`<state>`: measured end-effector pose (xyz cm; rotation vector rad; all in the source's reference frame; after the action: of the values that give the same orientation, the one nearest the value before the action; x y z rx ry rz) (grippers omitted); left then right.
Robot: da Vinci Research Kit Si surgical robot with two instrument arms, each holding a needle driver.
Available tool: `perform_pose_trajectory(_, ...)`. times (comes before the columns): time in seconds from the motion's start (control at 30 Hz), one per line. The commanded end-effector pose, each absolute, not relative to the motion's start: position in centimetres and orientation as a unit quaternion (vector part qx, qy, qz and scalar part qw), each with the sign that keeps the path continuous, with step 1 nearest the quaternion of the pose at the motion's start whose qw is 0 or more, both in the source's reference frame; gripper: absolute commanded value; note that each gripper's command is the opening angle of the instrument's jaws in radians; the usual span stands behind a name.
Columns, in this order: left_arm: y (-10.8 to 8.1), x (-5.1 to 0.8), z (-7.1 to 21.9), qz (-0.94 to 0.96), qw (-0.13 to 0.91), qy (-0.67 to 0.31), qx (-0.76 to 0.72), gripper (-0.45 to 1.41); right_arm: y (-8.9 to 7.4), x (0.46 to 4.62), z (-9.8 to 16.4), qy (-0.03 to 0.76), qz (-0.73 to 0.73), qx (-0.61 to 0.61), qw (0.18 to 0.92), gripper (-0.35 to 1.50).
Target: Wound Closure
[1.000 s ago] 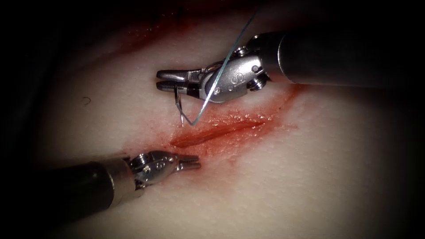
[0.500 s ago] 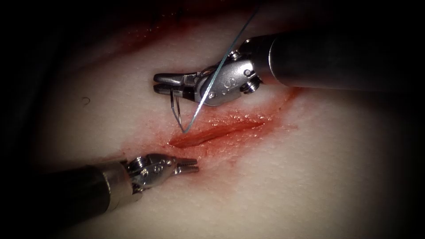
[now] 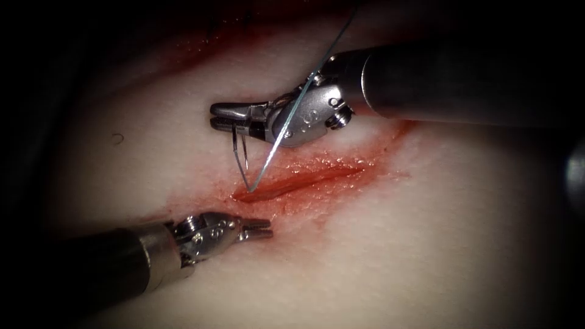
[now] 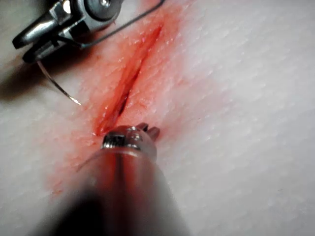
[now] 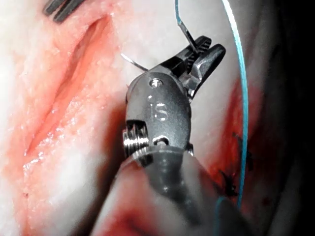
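Both tools near cut [image 3: 298,181]: right tool [image 3: 222,117] grips needle [image 3: 239,159] hanging beneath; left tool [image 3: 263,227] holds nothing.

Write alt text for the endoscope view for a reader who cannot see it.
The right tool, entering from the right, grips a curved needle near its thread end, its point hanging just above the left end of a reddened cut in the tissue. Blue thread trails across that tool. The left tool waits below the cut, holding nothing.

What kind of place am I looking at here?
Likely a surgical practice bench: two robot tools over cut tissue. The right tool holds a curved needle with thread; the left tool holds nothing.
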<state>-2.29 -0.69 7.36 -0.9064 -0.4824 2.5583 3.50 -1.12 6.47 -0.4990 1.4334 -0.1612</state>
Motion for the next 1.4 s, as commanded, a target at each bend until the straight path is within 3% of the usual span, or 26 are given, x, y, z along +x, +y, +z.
perform_pose_trajectory(0.03, -0.73, -2.35, 7.43, 0.911, 0.191, -0.173, -0.323, 0.09, -1.15, 3.6, 6.56, 0.65, -0.077, -0.226, 0.722, -0.35)
perform_pose_trajectory(0.47, -0.65, -2.22, 7.39, 0.911, 0.19, -0.173, -0.322, 0.07, -1.46, 3.55, 6.84, 0.64, -0.113, -0.214, 0.729, -0.35)
perform_pose_trajectory(0.97, -0.83, -2.28, 7.69, 0.918, 0.189, -0.175, -0.303, 0.04, -1.39, 3.49, 6.75, 0.638, -0.01, -0.127, 0.76, -0.35)
perform_pose_trajectory(1.4, -1.03, -1.93, 7.84, 0.922, 0.187, -0.192, -0.279, 0.04, -1.28, 3.48, 6.83, 0.623, 0.052, -0.051, 0.778, -0.35)
